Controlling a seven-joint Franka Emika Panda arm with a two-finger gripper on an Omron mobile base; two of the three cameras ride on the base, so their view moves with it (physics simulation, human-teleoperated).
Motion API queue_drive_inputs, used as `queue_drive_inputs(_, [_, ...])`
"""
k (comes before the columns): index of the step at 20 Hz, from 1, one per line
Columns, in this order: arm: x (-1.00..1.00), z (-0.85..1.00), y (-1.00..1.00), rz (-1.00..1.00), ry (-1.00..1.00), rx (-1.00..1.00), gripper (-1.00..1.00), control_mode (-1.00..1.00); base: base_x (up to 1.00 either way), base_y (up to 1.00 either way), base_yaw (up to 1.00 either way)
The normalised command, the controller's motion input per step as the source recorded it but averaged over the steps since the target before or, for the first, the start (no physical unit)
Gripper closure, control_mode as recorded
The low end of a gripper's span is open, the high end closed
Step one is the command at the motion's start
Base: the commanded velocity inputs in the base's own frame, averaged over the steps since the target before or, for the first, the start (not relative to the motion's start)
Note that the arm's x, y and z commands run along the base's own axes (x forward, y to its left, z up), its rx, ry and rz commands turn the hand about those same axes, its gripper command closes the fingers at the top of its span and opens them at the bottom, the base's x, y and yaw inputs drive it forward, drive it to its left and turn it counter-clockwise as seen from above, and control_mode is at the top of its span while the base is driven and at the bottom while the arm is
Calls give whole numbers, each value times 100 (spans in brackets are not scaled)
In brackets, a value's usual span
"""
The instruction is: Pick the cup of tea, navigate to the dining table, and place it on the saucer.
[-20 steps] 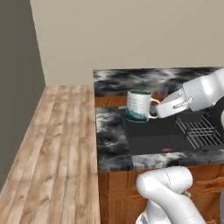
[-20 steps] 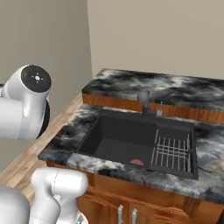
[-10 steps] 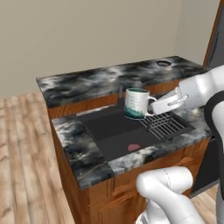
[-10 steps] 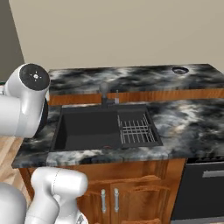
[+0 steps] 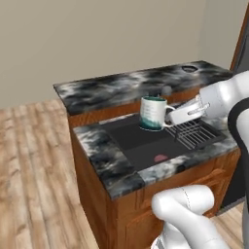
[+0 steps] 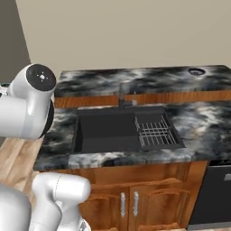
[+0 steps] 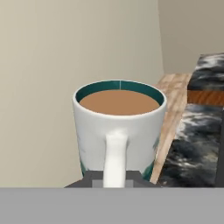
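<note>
I see the gripper (image 5: 171,115) closed on the side handle of the white cylindrical teal-banded cup of tea (image 5: 153,113), held upright and full, clear above the black sink basin (image 5: 141,141) in the marbled stone tabletop (image 5: 104,158), beside the wire rack (image 5: 194,133).

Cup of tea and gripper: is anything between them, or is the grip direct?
Direct. In the hand view the cup of tea has its handle pinched by the gripper, nothing between; the left base view shows the same hold.
</note>
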Motion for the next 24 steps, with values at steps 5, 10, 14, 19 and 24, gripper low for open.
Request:
queue_drive_inputs(5, [0,0,0,0,0,0,100,100,-12,100,-8])
queue_drive_inputs(10, [0,0,0,0,0,0,100,100,15,100,-11])
queue_drive_inputs(14, [0,0,0,0,0,0,100,100,100,100,-10])
queue_drive_inputs(19, [0,0,0,0,0,0,100,100,100,100,-2])
queue_drive_inputs(24, [0,0,0,0,0,0,100,100,100,100,-5])
